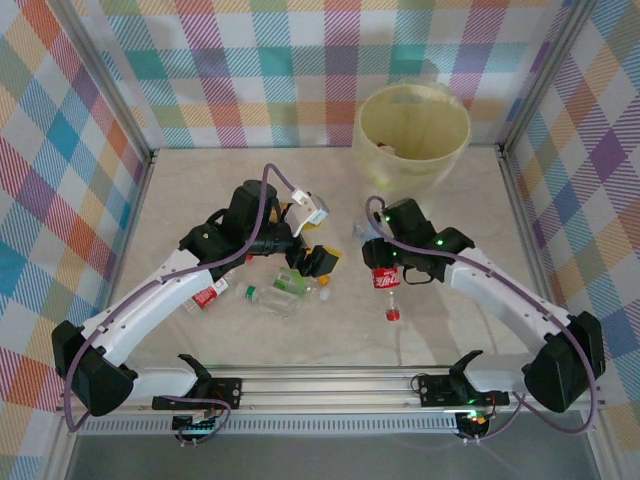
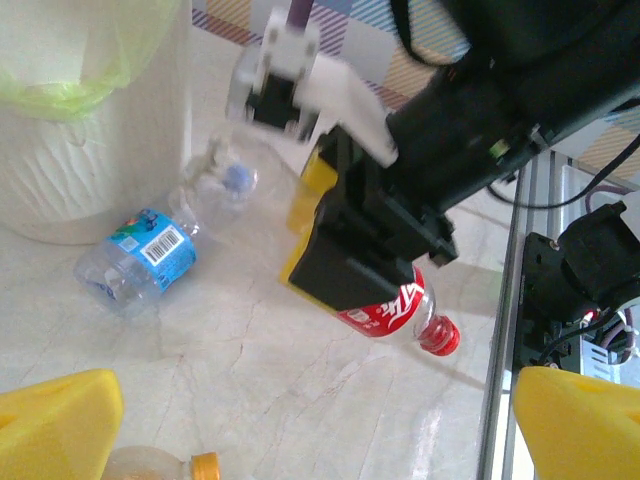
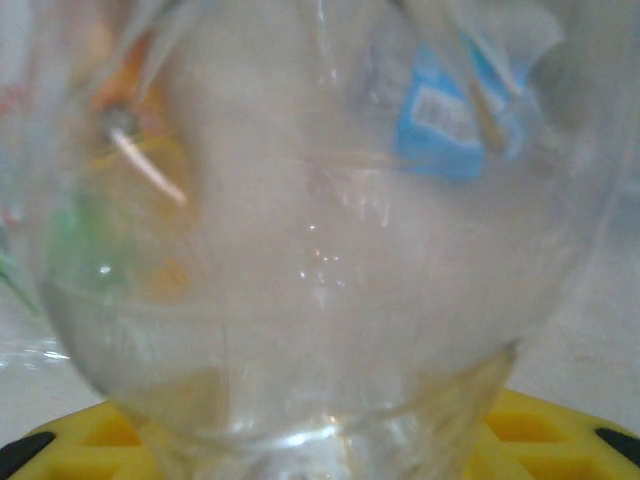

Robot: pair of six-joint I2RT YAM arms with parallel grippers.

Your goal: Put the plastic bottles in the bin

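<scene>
My right gripper (image 1: 386, 270) is shut on a clear plastic bottle with a red label (image 2: 392, 306). The bottle hangs well above the table, its red cap (image 1: 393, 316) pointing toward the near edge. In the right wrist view the held bottle (image 3: 320, 250) sits close against the lens between yellow pads (image 3: 560, 425). My left gripper (image 1: 318, 262) stands open beside it, its yellow fingers (image 2: 50, 420) wide apart with nothing between them. A crushed blue-labelled bottle (image 2: 140, 255) lies by the foot of the pale-yellow bin (image 1: 410, 135). More bottles (image 1: 272, 297) lie under the left arm.
A red-labelled bottle (image 1: 205, 297) lies beside the left forearm, and an orange-capped one (image 2: 160, 465) sits just under the left gripper. The aluminium rail (image 1: 330, 385) runs along the near edge. Checkered walls enclose the table on three sides.
</scene>
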